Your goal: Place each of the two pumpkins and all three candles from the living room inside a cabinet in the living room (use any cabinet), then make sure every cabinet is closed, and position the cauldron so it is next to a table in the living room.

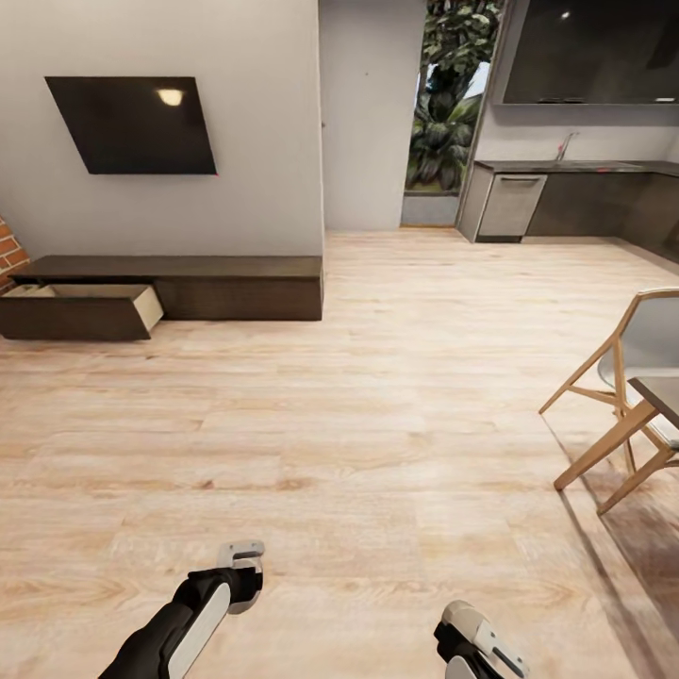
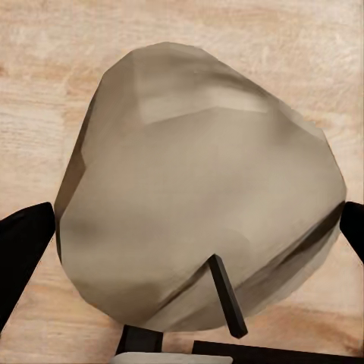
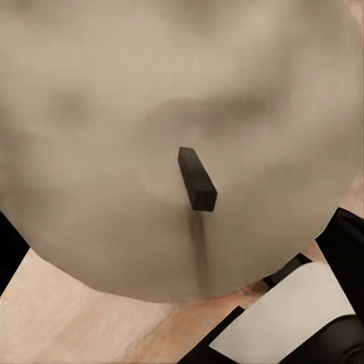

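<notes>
Facing camera, candle (image 3: pixel 152 114) wick (image 3: pixel 197 180)

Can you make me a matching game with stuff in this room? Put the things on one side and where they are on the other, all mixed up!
Things:
1. cabinet drawer
2. wooden chair
3. black screen
4. candle

Places or states:
A. hanging on the wall
B. between the left pincer's fingers
C. pulled open
D. standing at the right side of the floor

Pairs: 1-C, 2-D, 3-A, 4-B
</notes>
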